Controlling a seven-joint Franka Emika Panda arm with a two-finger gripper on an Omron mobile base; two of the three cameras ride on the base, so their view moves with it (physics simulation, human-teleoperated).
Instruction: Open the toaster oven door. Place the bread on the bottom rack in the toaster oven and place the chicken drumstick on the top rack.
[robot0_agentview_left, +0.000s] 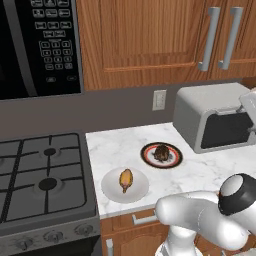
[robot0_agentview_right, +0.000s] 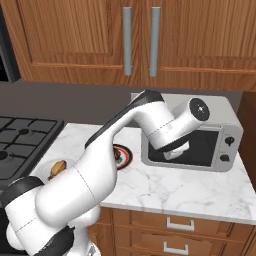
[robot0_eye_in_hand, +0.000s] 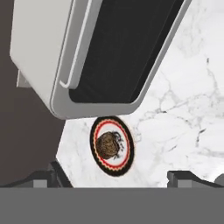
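On the white marbled tabletop (robot0_agentview_left: 210, 167), the boxy silver-grey toaster oven (robot0_agentview_left: 210, 112) is standing against the wall with its dark glass door (robot0_eye_in_hand: 127, 48) shut. No legible brand or writing is showing on it; the black microwave (robot0_agentview_left: 37, 45) keypad markings are too small to read. Open jaws (robot0_eye_in_hand: 113, 175) are hovering directly before the door, touching nothing. The dark brown bread (robot0_agentview_left: 161, 152) is lying on a black red-ringed plate (robot0_agentview_left: 150, 159), the golden-orange chicken drumstick (robot0_agentview_left: 126, 179) on a white plate (robot0_agentview_left: 111, 189) nearby.
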